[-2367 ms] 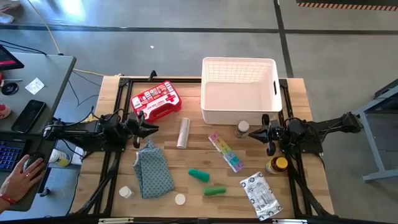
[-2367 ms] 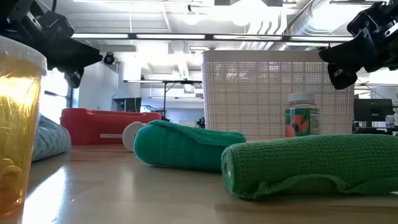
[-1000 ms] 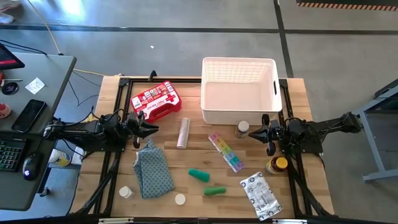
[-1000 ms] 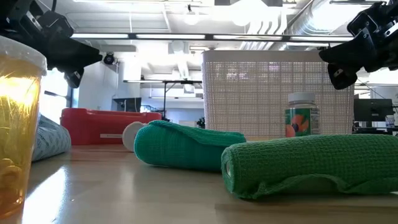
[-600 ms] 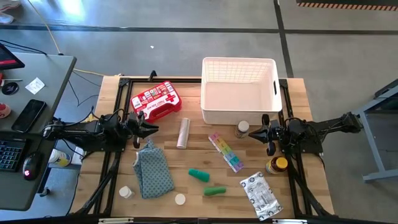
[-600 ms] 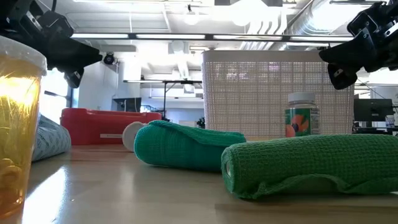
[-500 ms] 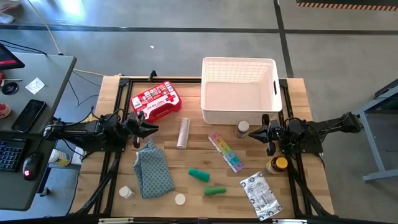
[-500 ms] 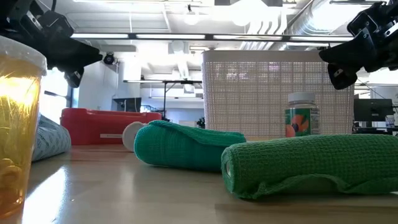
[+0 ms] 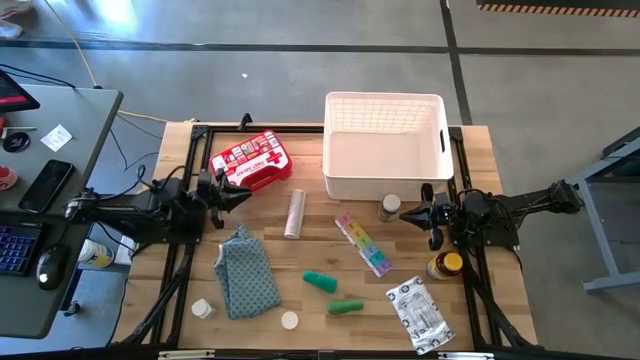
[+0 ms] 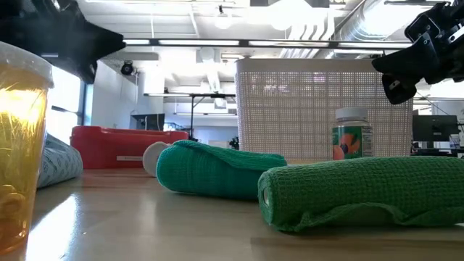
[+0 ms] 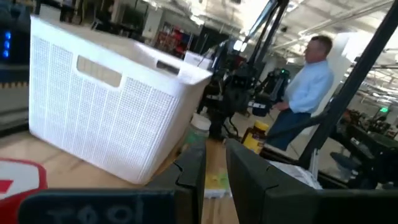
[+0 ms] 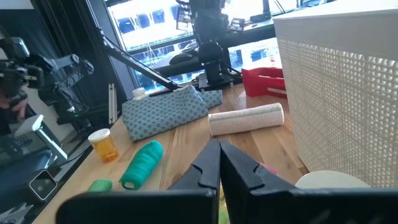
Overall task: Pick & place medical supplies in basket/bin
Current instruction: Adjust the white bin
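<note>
— Only the left gripper had moved since the earlier high frame: it had slid up and a little left, off the cloth's top edge and toward the red case. Everything else lay as before.

— Where were the supplies, then?

— All outside the bin, which sat upper right of centre with nothing in it. The case lay left of it; the white roll was at mid-frame; the pill organizer ran diagonally right of the roll. Two green tubes lay lower centre, the packet lower right, an amber bottle at the right edge, and a white-capped bottle just below the bin's near wall. A small white bottle and a small amber one sat at the lower left.

— Why was the left gripper there?

— My guess: it was lining up on the case, the nearest large item. Its fingers stood slightly apart, with nothing between them.

— And the right one?

— The right gripper hung beside the white-capped bottle, fingers together and holding nothing; it looked parked, waiting.

— Anything awkward ahead?

— The case looked wide for those fingers, so an edge grip seemed likelier. The cloth was no supply and probably belonged where it lay. A person stood in the room behind, clear of the table.
</note>
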Controlling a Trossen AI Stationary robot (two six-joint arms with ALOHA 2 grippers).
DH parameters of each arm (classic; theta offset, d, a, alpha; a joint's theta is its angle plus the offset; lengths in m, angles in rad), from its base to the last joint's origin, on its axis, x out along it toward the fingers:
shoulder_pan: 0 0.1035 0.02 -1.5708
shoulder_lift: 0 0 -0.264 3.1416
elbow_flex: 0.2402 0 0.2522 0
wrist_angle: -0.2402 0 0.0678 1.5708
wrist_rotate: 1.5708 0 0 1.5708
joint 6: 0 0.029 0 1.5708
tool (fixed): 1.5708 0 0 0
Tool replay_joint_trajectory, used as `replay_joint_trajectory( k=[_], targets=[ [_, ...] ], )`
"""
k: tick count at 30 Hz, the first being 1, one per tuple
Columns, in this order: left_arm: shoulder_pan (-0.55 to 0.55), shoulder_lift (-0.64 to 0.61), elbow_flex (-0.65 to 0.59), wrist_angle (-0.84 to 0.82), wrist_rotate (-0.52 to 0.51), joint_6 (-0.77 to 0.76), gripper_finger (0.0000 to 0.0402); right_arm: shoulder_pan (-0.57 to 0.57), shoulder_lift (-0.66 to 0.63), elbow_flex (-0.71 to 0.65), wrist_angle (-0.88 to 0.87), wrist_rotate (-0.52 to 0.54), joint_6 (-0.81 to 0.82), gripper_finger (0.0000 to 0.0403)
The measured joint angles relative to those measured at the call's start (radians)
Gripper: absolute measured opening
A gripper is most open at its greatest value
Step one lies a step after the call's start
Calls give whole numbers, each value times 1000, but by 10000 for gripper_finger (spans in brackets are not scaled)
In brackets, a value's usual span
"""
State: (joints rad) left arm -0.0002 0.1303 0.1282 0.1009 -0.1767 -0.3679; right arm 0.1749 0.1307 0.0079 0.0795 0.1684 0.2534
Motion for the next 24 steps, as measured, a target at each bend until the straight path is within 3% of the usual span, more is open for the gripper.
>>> replay_joint_trajectory(
  k=[3, 9, 19, 24],
  targets=[
    [0, 72, 82, 15, 4, -71, 99, 0, 0, 0, 0, 0, 0, 0],
    [0, 296, 251, 0, 59, -24, 99, 0, 0, 0, 0, 0, 0, 0],
    [0, 549, 513, 31, 33, -207, 99, 0, 0, 0, 9, 16, 2, 0],
    [0, 625, 580, 131, 22, -304, 99, 0, 0, 0, 161, 57, 149, 0]
  ],
)
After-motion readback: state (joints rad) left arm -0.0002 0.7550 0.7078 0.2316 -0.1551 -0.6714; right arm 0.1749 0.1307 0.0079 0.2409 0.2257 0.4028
